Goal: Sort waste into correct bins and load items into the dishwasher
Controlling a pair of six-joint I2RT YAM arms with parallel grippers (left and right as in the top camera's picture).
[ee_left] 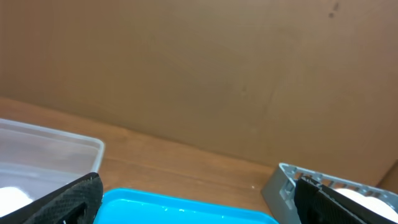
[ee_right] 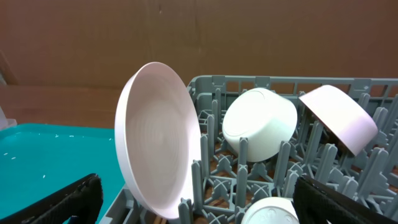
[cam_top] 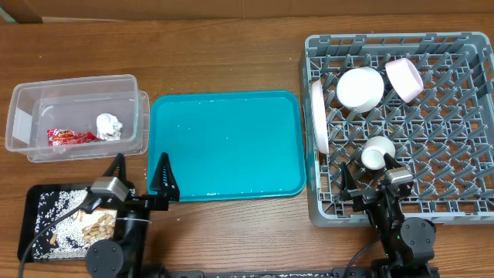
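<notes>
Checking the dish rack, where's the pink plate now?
Overhead, the pink plate stands on edge at the dish rack's left side, between teal tray and white bowl.

Both arms are raised at the near side pointing away, left gripper (cam_top: 140, 173) with its black fingers (ee_left: 68, 199) spread wide and nothing between them, and the right gripper (cam_top: 370, 176) looks about the same, though overhead it's kinda hard to make out.

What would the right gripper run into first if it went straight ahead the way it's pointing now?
Most likely the small white cup, sitting in the dish rack just ahead of the right gripper, roughly between its open fingers. Depth is hard to judge, though.
</notes>
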